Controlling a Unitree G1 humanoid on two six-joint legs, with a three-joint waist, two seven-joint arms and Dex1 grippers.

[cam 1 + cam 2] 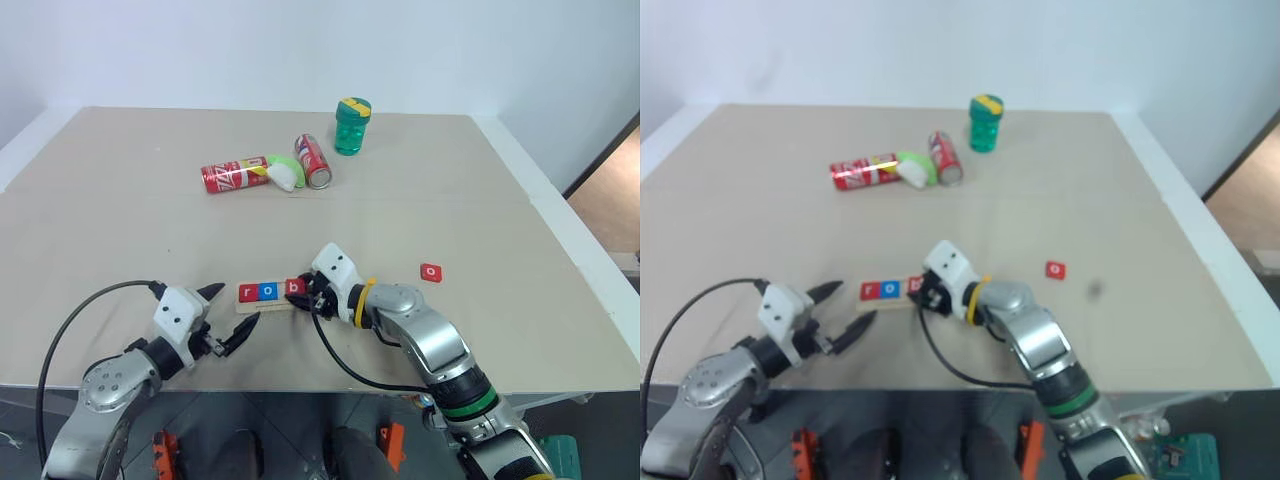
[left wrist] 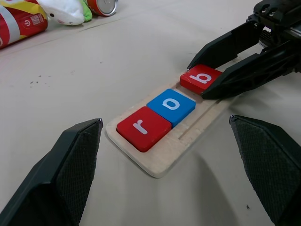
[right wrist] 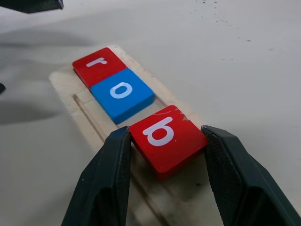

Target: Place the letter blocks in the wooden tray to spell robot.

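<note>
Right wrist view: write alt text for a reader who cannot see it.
The right hand grips a red tile marked b between its two black fingers, over a pale wooden tray on a beige table. A red r tile and a blue o tile already sit side by side in the tray.

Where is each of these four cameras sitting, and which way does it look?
Left and right eye views: on the head, looking forward and down over the table; both arms show.
Left wrist view: on the left arm, looking along its open jaws at the wooden tray.
Right wrist view: on the right arm, looking along jaws closed on the b block.
Both wrist views share the tray with r block and blue o block.
</note>
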